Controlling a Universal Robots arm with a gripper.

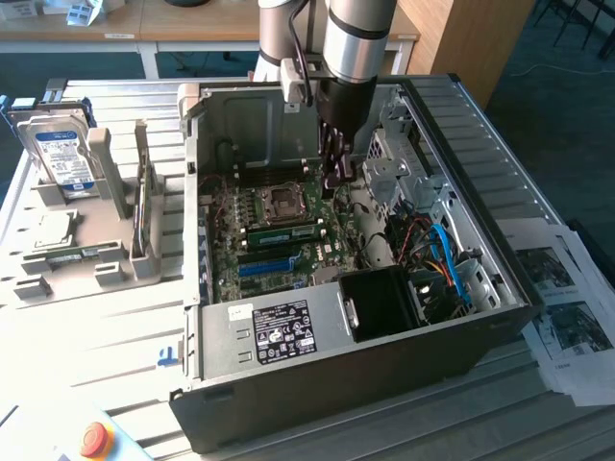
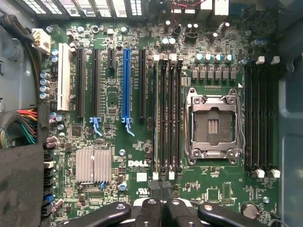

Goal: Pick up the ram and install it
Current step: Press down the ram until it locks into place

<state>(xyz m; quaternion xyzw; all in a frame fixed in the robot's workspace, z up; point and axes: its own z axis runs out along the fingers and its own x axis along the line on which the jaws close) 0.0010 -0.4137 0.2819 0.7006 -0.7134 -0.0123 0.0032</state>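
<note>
Ram (image 1: 283, 232) stood in a motherboard (image 1: 221, 274) slot just near of the CPU socket (image 1: 284, 200). The gripper (image 2: 161, 202), fingers drawn together and seemingly empty, hovered over the slot's right end. Seating looked to be the step in hand, and any press would need a straight-down line.

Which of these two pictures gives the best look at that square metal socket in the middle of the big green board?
The wrist view. It looks straight down on the socket, so its metal frame and the dark opening inside show plainly. In the exterior view the socket appears small and at a slant, deep inside the computer case, beside the claw.
</note>
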